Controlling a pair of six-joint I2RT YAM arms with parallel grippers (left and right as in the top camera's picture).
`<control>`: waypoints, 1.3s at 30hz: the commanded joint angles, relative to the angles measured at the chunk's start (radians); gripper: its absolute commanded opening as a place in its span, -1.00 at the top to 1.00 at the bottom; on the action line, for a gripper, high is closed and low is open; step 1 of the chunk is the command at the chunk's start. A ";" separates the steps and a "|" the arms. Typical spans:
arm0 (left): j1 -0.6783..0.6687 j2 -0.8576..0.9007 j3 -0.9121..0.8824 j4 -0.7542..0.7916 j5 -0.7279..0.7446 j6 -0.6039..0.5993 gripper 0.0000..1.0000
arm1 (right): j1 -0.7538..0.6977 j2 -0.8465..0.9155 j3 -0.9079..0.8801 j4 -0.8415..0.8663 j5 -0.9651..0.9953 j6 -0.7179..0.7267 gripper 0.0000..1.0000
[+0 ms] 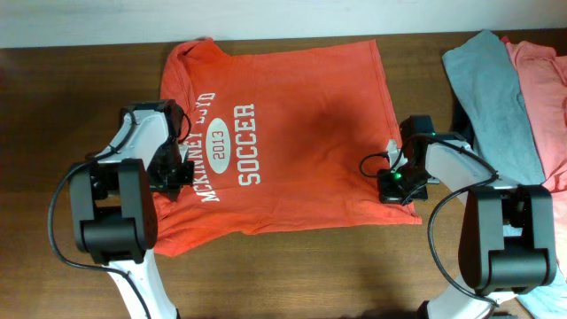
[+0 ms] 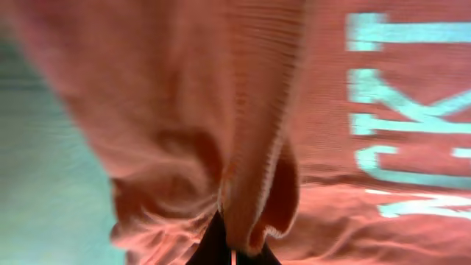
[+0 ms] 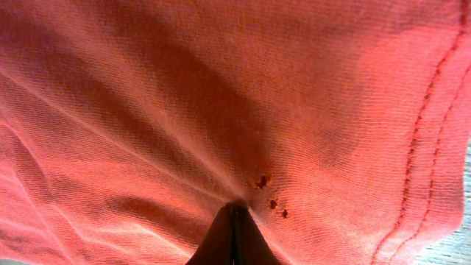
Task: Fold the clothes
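**Dark wooden desk, orange-red shirt pinched at both ends**

Dark brown wood makes up the desk (image 1: 292, 266), with a strip of pale wall running along its far edge. An orange-red cotton T-shirt (image 1: 301, 124) lies spread on it, print side up. It is turned sideways, so the neck end points toward the left arm and the hem toward the right arm. Its white lettering, "McKinney Boyd 2013 Soccer", runs up the cloth from the near side to the far side.

The left fingers (image 1: 182, 170) are down on the shirt's neck end, just beside the start of the lettering. From the left wrist camera, the dark tips (image 2: 221, 246) are closed together with a raised ridge of orange cloth gathered between them. White letters show blurred at the right of that view.

The right fingers (image 1: 381, 175) sit at the hem end, near the shirt's near corner. The right wrist view shows them (image 3: 232, 235) shut tight on a pinch of the fabric, with creases fanning out from the tips. Three small dark marks (image 3: 271, 199) sit in the cloth just beside the tips, and a double-stitched hem line (image 3: 419, 132) runs down the right side of that view.

Well apart from the orange shirt, at the desk's far right corner, lies a crumpled grey T-shirt (image 1: 492, 97). A salmon-pink T-shirt (image 1: 542, 97) lies touching it on its outer side, partly cut off by the edge of the picture.
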State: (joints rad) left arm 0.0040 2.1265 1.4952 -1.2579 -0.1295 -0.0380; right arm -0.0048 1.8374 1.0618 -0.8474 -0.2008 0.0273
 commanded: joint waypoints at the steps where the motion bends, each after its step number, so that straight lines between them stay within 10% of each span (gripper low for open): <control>1: 0.032 -0.006 0.020 -0.015 -0.132 -0.102 0.99 | 0.005 0.004 -0.030 -0.004 0.059 0.014 0.92; 39: 0.369 -0.006 0.203 -0.014 -0.117 -0.204 0.74 | 0.005 0.004 -0.030 -0.004 0.059 0.014 0.92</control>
State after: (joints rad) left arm 0.3725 2.1265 1.6276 -1.2495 -0.2371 -0.2295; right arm -0.0048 1.8374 1.0618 -0.8471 -0.2005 0.0307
